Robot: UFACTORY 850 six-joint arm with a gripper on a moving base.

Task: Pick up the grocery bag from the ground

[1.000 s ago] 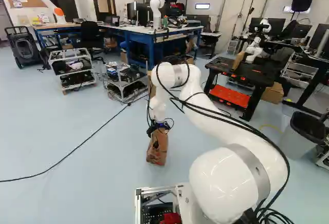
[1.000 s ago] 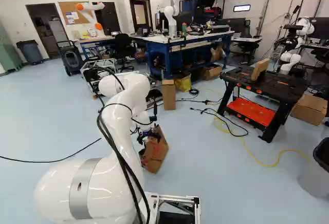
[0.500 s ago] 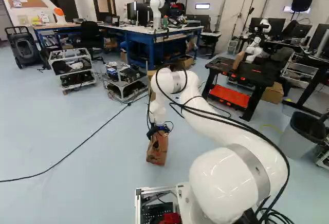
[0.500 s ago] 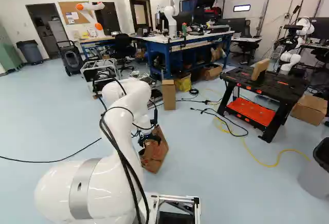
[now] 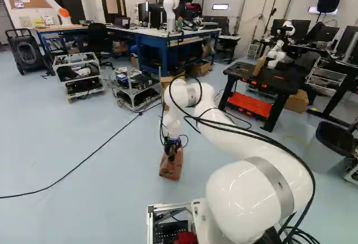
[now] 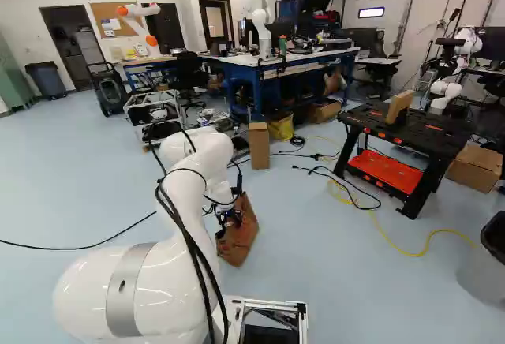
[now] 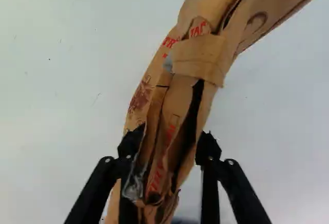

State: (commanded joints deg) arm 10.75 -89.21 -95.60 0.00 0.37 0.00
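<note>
Grocery bag [image 5: 170, 171]: brown paper, red and dark print, located on the pale floor [image 5: 100, 205] ahead of the base. I find it low beneath the wrist of my arm [image 5: 251, 193], and its outline slants in the right base view. My gripper [image 5: 172, 153] points down at the bag's upper part. Per the wrist view, the claw is spread: its two fingers [image 7: 208, 149] stand well apart, one on either side of the crumpled paper. One finger overlaps the bag's edge; the other is right beside the opposite edge. I cannot tell whether both press on it, so I record no confirmed pinch. A folded paper strap [image 7: 198, 57] crosses the bag ahead of the fingers.

Surroundings, right base view: a tall cardboard box [image 6: 259, 147] stands beyond the bag; a black work table [image 6: 402, 135] with an orange lower shelf [image 6: 387, 170] stands well to its right. Left base view: a black cable [image 5: 75, 167] runs along the floor, left of the bag.
</note>
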